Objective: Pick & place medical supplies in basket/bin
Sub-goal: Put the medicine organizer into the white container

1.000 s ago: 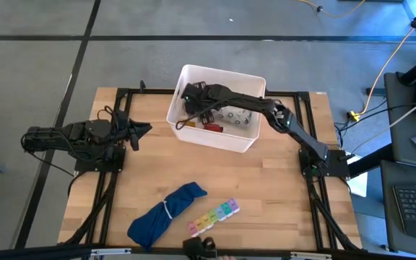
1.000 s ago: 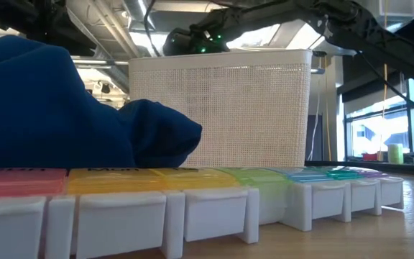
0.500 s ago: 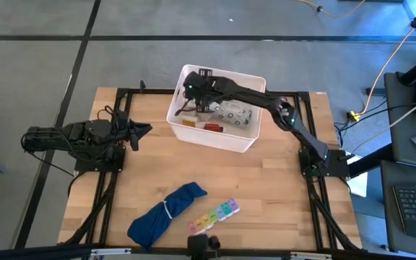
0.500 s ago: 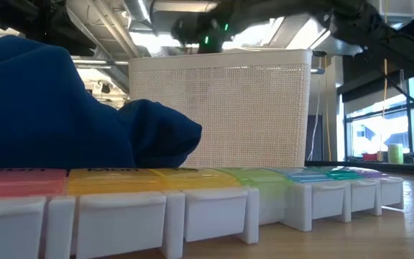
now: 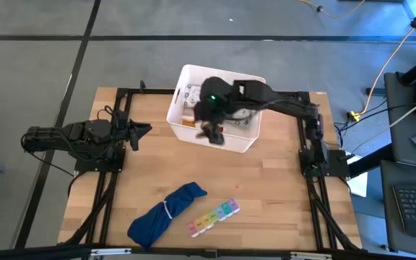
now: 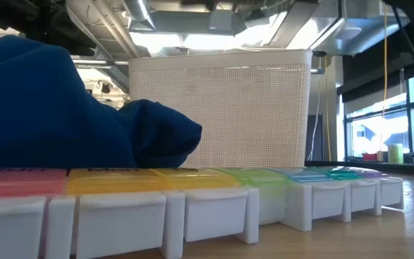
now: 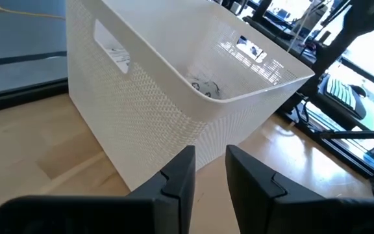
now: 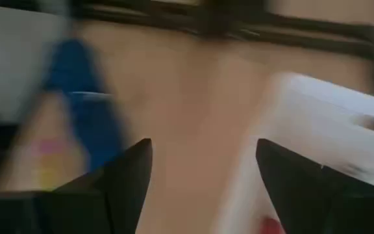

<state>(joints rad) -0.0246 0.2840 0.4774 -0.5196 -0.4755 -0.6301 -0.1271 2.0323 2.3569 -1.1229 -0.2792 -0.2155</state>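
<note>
Spread wide and empty, right gripper [image 8: 200, 188] above the near rim of the white bin [image 5: 245, 141]. Best swung clear of that tall wall, then down toward the rainbow pill organizer [image 5: 214, 217] at the table's near edge, just beside the soft blue cloth bundle [image 5: 166, 212]. Left gripper [image 7: 210, 175] parked at the left, narrowly parted, holding nothing. Bin stiff, fine-meshed plastic; organizer a hard row of lidded cells.

1. A light wooden counter [image 5: 266, 188] carries everything.
2. The white basket [image 5: 245, 143] stands at its far middle.
3. A blue cloth bundle [image 5: 166, 213] lies near the front edge.
4. The rainbow pill organizer [image 5: 214, 217] lies just beside it.
</note>
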